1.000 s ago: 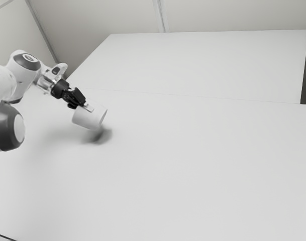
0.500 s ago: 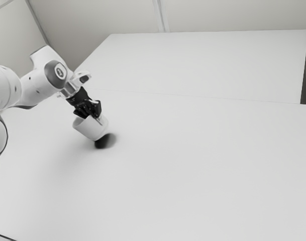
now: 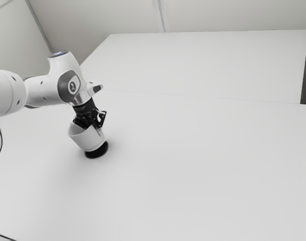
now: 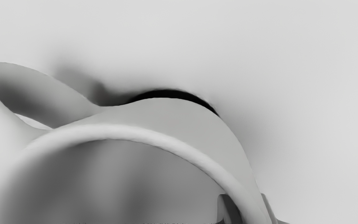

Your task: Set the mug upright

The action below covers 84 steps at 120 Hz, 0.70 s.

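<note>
Tilted mug, gripped by its wall

From the exterior view's left, the white arm (image 3: 47, 90) reaches over the table's far-left part, and the mug (image 3: 87, 139) hangs or stands under its hand there. The mug leans, its mouth tipped toward the exterior view's left and its base toward the right; a dark shadow (image 3: 96, 151) lies under that base. Whether the base touches the table (image 3: 203, 170), I cannot tell.

At the mug's right side, the gripper (image 4: 248, 211) is clamped on the wall, one finger inside the mouth and one outside. In the wrist view the handle (image 4: 57, 98) stands out from the wall, away from the fingers.

The mug looks rigid and smooth, probably ceramic: fairly light, likely to chip if knocked down, and apt to swivel between the pads because it is held at one side. The wall near the rim (image 4: 120, 132) seems a sound hold, leaving the base free. It probably needs a little more turning until the base sits flat, then a gentle release.
</note>
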### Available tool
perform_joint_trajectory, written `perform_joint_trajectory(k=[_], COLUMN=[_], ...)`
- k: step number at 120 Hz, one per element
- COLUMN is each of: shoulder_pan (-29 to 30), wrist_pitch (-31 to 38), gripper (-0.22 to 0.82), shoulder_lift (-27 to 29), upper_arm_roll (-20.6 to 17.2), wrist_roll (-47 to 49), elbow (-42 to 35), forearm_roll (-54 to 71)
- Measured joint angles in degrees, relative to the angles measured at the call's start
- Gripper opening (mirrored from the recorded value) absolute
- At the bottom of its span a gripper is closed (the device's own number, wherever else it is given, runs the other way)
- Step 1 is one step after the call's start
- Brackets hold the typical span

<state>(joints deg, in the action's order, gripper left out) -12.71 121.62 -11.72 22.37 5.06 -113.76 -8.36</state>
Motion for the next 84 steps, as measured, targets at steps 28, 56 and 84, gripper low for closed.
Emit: perform_joint_trajectory(k=[28, 56, 84], shoulder_pan=[-2.63, -3.98, -4.3], wrist_pitch=[0.14, 1.36, 2.26], gripper=[-0.18, -0.18, -0.18], shoulder_lift=[0.73, -0.02, -2.9], upper_arm_roll=[0.05, 0.07, 0.06], wrist_roll=[8.93, 15.63, 20.42], elbow=[-2.63, -2.8, -2.19], forearm_roll=[4.08, 5.51, 5.17])
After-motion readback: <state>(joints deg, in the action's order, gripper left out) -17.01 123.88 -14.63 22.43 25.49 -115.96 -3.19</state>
